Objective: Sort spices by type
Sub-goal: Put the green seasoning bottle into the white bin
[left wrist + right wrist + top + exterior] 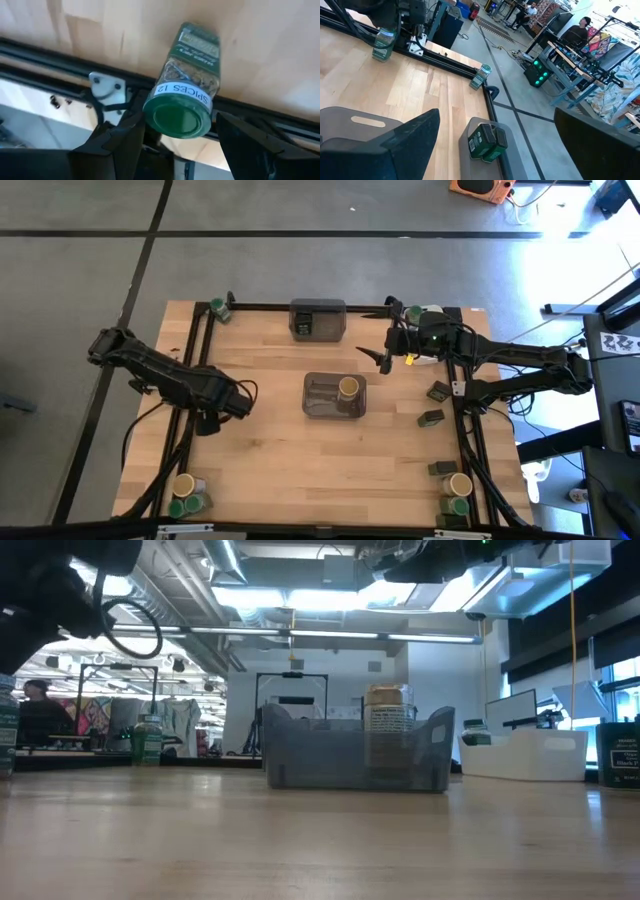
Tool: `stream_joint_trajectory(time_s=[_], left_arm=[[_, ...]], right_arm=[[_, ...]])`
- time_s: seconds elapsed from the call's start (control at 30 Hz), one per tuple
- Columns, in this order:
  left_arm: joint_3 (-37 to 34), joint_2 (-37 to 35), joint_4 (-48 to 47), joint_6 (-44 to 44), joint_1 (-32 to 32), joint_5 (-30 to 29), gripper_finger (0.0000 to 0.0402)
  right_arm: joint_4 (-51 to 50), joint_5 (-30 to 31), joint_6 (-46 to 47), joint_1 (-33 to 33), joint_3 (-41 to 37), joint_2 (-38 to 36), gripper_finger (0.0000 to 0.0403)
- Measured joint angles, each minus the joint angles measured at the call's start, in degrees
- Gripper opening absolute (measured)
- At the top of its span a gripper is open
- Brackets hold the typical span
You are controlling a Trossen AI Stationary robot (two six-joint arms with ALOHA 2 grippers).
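While carrying a green-lidded glass spice jar (184, 97) pinched in the left hand (228, 405) above the wooden worktop (270, 450), right hand (385, 358) wide and empty, needs a matching bin next.

The wooden table (270, 440) carries two grey bins (334, 396) (spice jars (187, 495) at corners).

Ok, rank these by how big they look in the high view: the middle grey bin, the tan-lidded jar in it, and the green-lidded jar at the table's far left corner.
1. The grey bin, clearly the largest.
2. The tan-lidded jar.
3. The green-lidded jar, which looks smallest from above.
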Motion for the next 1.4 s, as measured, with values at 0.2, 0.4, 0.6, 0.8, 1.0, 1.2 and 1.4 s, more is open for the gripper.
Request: stream_joint_trajectory(time_s=[0.2,0.4,0.6,0.8,1.0,1.2,1.4], left_arm=[[-1.2,0.3,4.0,0.4,0.4,0.2,0.0241],[-1.2,0.0,6.7,1.4,0.5,-0.2,0.0241],[-1.2,0.1,7.0,2.2,0.5,-0.2,0.0241],[-2.0,0.1,7.2,3.5,0.5,-0.2,0.0241],[-5.1,0.1,9.2,2.8,0.5,0.6,0.0239],[-5.1,0.1,11.6,3.8,0.5,0.6,0.0199],[-4.8,0.1,12.0,1.8,1.0,0.8,0.0191]], right_arm=[[0.0,0.0,0.0,0.0,0.0,0.0,0.0390],[0.1,0.0,0.0,0.0,0.0,0.0,0.0390],[0.0,0.0,0.0,0.0,0.0,0.0,0.0390],[-0.1,0.0,0.0,0.0,0.0,0.0,0.0390],[-0.3,0.0,0.0,0.0,0.0,0.0,0.0390],[-0.2,0.0,0.0,0.0,0.0,0.0,0.0390],[0.0,0.0,0.0,0.0,0.0,0.0,0.0390]])
